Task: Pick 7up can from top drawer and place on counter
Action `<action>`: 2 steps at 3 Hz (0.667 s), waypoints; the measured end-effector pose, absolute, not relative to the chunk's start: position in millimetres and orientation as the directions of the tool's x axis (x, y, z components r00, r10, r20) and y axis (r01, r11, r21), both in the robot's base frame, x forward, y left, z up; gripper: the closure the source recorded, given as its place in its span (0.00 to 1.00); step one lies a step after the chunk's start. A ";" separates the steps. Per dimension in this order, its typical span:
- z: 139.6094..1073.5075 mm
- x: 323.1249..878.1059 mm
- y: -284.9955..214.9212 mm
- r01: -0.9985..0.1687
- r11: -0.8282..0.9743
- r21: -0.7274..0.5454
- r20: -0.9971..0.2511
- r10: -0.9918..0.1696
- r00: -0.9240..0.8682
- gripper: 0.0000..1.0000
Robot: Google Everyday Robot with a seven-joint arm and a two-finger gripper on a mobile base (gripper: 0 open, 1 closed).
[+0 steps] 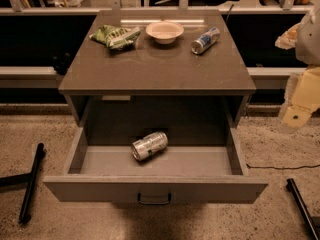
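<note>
The top drawer [155, 189] is pulled open toward me, its dark pull handle at the front. The silvery 7up can [149, 145] lies on its side on the drawer floor, near the middle. The counter [155, 66] is the grey-brown cabinet top above the drawer. Cream-coloured arm parts [302, 96] show at the right edge, beside the cabinet and level with the counter. The gripper's fingers are in view.
On the counter's far part lie a green chip bag [116, 36], a white bowl [164, 31] and a blue-and-silver can [205, 40] on its side. Black legs lie on the floor at left [31, 183] and right [301, 206]. A rail runs behind the cabinet.
</note>
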State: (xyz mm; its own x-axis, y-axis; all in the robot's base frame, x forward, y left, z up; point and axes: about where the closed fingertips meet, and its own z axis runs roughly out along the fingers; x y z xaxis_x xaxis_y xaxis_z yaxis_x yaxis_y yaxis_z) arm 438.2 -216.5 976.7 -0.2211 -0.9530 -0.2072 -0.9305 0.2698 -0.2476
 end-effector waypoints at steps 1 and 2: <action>976.7 438.2 -216.5 -0.931 0.270 -0.248 -0.207 -0.953 -0.221 0.00; 977.3 439.8 -213.2 -0.931 0.266 -0.250 -0.224 -0.951 -0.211 0.00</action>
State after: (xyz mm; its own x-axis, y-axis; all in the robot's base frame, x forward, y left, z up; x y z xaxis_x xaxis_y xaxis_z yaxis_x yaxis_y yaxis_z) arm 439.8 -213.2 977.3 -0.2114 -0.9515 -0.2237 -0.9311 0.2657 -0.2499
